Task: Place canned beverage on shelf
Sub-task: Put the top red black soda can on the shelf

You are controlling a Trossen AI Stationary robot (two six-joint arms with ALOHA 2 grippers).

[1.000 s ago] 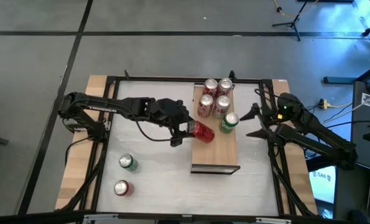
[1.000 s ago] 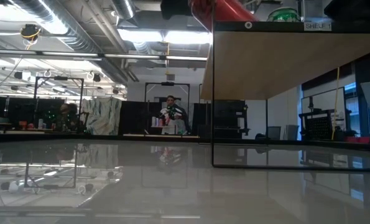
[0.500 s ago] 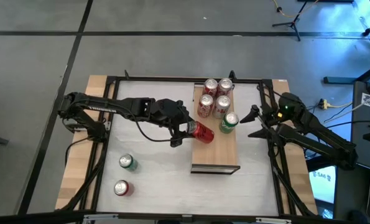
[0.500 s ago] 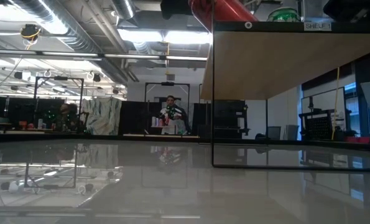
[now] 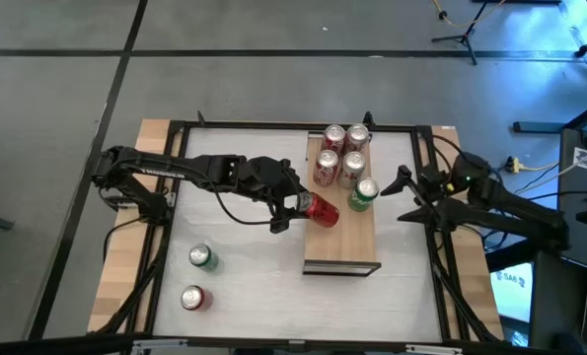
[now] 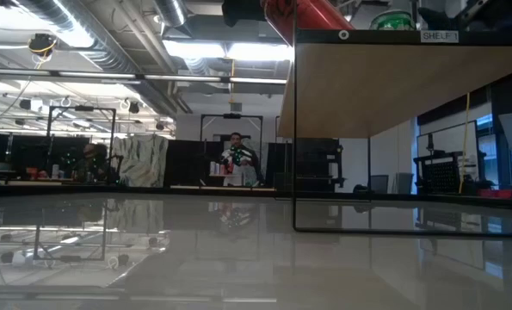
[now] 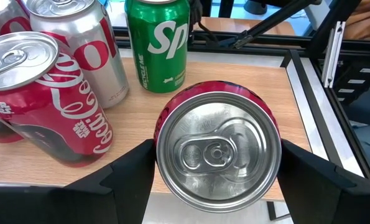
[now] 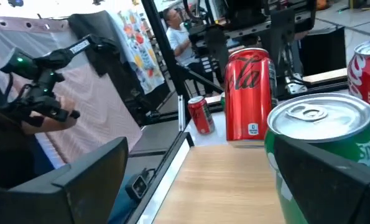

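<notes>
The shelf (image 5: pixel 342 247) is a light-wood board raised above the white table on a thin black frame (image 6: pixel 294 129). My left gripper (image 5: pixel 306 206) is shut on a red canned beverage (image 5: pixel 323 209) at the shelf's left edge, about halfway along it. The can's silver top (image 7: pixel 217 152) faces the left wrist camera. My right gripper (image 5: pixel 403 194) stands open just off the shelf's right edge, with nothing between its fingers. A green can (image 8: pixel 315 155) stands close in front of it. My left gripper pinches the red can's wall just under the top rim (image 7: pixel 268 117) between its two fingers (image 7: pixel 132 177), one on each side. The fingers slant down from the table's left side. The can is tilted, top toward the wrist and bottom over the board (image 6: pixel 324 15). Whether the bottom touches the board, I cannot tell.
Several red and silver cans (image 5: pixel 340 153) stand upright at the shelf's far end, and a green can (image 5: pixel 362 194) stands near its right edge. The board's near half is bare. A green can (image 5: pixel 202 257) and a red can (image 5: pixel 193 297) stand on the table's near left.
My right hand has risen a little and turned at the wrist, shifting slightly toward the table's right edge, with its fingers still apart. The red can has kept still in my left gripper.
</notes>
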